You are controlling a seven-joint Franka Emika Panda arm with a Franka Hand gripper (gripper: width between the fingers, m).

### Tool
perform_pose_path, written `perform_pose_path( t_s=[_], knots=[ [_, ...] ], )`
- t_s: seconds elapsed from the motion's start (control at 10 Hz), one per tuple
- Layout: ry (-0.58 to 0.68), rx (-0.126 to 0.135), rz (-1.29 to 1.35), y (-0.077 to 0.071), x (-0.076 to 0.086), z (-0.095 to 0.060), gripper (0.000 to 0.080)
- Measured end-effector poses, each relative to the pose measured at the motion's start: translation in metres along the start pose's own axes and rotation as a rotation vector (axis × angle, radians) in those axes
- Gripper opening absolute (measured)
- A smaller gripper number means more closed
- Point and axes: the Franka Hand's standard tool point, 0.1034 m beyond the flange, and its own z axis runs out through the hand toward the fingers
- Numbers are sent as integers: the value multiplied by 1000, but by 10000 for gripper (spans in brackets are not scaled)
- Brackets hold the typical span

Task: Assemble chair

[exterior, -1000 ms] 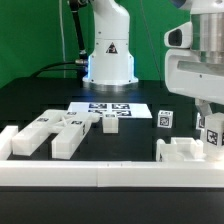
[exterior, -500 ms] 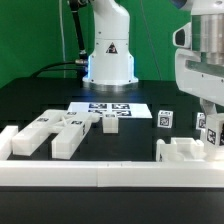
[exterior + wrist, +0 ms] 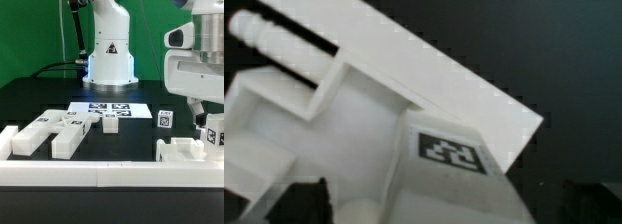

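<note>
chair pieces, chunky and white with black-and-white square tags, lie loose at the exterior view's left. further right the arm's base carries a triangular sticker, with the marker board in front of it. next comes a small tagged cube, then a blocky chair part. the gripper hangs over its tagged end; it is open, not gripping.
</note>
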Motion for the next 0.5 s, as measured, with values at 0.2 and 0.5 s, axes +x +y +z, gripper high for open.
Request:
perform_pose_path(
  t_s=[0.2, 0.5],
  knots=[
    [0, 0, -215, 0, 0, 0, 647],
    [1, 0, -488, 1, 2, 0, 649]
  ],
)
